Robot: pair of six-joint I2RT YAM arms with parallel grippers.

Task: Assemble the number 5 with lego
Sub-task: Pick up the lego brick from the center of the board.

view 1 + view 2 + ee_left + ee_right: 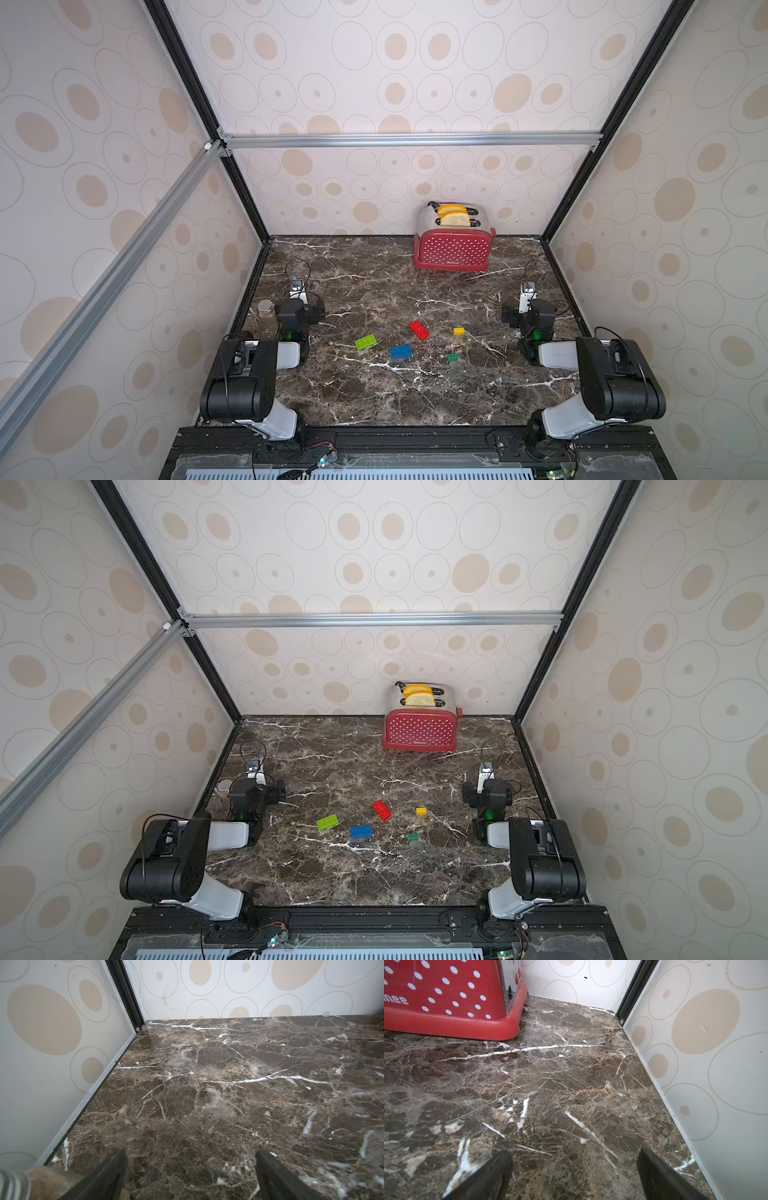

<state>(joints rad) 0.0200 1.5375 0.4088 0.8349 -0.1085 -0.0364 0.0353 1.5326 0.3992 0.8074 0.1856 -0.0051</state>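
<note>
- Left gripper [191, 1153]: jaws wide apart, nothing between them, only bare bench [374, 395] below. It sits near the left edge.
- Right gripper [574, 1152]: same, jaws apart and empty, near the right edge. Its wrist view faces the far right corner.
- All five bricks are loose and single in the middle of the bench between the arms, none joined. No part of the 5 is built yet.
- Layout: lime brick [366, 342] is nearest the left edge, with the blue brick [401, 352] near it. The red brick [419, 330] lies at the centre, skewed to the edges. The yellow brick [459, 331] and dark green brick [453, 357] are nearest the right edge.
- Risk: neither wrist view shows a brick, so the first reach relies on the top views. A poor line-up means closing on nothing or nudging a brick away.
- Risk: the bench looks polished. I expect bricks to skid when pushed from the side or pressed together, so one arm probably has to brace.
- Risk: the yellow and dark green bricks are short. An off-centre pinch could make them twist or pop out.
- Risk: lime and blue lie near each other, so spread fingers coming down on one could knock the other.
- Risk: red is skewed. Without matching wrist rotation, the fingers would land on its corners.
- Risk: a jar [267, 311] stands at the left edge just beside the left arm, and a swing out could tip it.
- Toaster [453, 249] stands at the far edge toward the right corner, well apart from the bricks. It is a hazard only on a long reach.
- Risk: studs half-seated or rows out of order would give a weak or wrong digit.
</note>
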